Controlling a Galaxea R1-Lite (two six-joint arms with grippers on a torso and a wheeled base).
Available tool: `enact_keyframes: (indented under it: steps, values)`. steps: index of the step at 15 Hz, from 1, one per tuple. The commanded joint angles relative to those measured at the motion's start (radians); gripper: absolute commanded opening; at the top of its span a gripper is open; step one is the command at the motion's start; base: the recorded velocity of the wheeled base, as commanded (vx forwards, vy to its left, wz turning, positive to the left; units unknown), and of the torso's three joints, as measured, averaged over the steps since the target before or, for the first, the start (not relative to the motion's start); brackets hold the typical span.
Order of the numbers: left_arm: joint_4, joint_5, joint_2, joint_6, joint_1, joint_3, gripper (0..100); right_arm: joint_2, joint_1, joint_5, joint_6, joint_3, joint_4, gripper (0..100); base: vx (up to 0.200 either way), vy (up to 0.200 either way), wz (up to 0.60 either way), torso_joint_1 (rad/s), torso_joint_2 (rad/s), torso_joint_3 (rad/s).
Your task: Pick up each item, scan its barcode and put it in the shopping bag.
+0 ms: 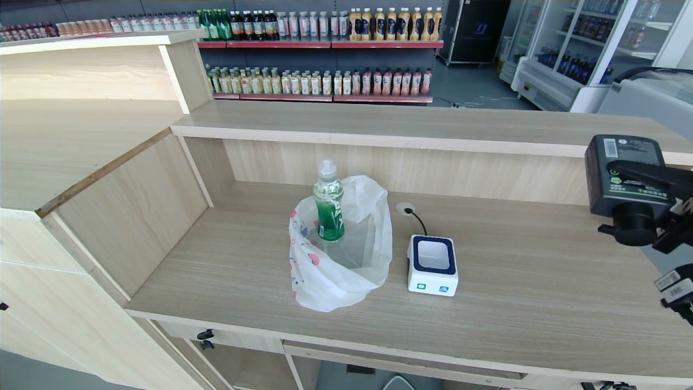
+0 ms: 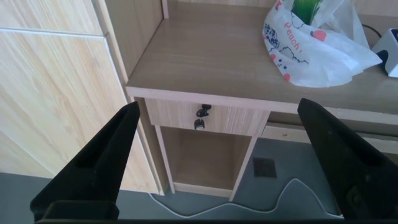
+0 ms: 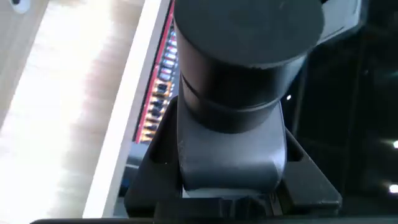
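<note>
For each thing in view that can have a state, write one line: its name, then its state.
White plastic shopping bag: open at the top, standing on the light wooden counter.
Clear plastic bottle with green label: upright, capped, inside that bag.
White box scanner with dark-blue rim: flat on the counter, window up, black cable attached.
Wooden drawer: shut, key in its lock.
Left gripper: open, empty.

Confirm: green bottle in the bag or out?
In. The bottle stands upright inside the open shopping bag, top above its rim.
</note>
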Motion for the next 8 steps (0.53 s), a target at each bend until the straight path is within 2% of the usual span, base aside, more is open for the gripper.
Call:
enact_keyframes:
  steps: [1,2,3,5,7,8]
  values:
    - [0.0,0.0,0.001,-0.001,0.001,0.0,100,-0.131,0.315,-0.012,-0.159,0.019,-0.083,0,0.0,0.0,0.0,0.0,0.0,0.0]
    - [0.0,0.0,0.001,-0.001,0.001,0.0,100,-0.134,0.386,-0.046,-0.184,0.007,-0.104,0,0.0,0.0,0.0,0.0,0.0,0.0]
    - [0.0,0.0,0.001,-0.001,0.001,0.0,100,-0.151,0.524,-0.147,-0.222,-0.006,-0.121,0,0.0,0.0,0.0,0.0,0.0,0.0]
    - [0.0,0.0,0.001,-0.001,0.001,0.0,100,-0.179,0.73,-0.287,-0.346,-0.003,-0.106,0,0.0,0.0,0.0,0.0,0.0,0.0]
    - [0.0,0.0,0.001,-0.001,0.001,0.0,100,-0.174,0.858,-0.295,-0.441,0.004,-0.066,0,0.0,0.0,0.0,0.0,0.0,0.0]
    - [0.0,0.0,0.001,-0.001,0.001,0.0,100,-0.171,0.878,-0.295,-0.474,0.002,-0.045,0,0.0,0.0,0.0,0.0,0.0,0.0]
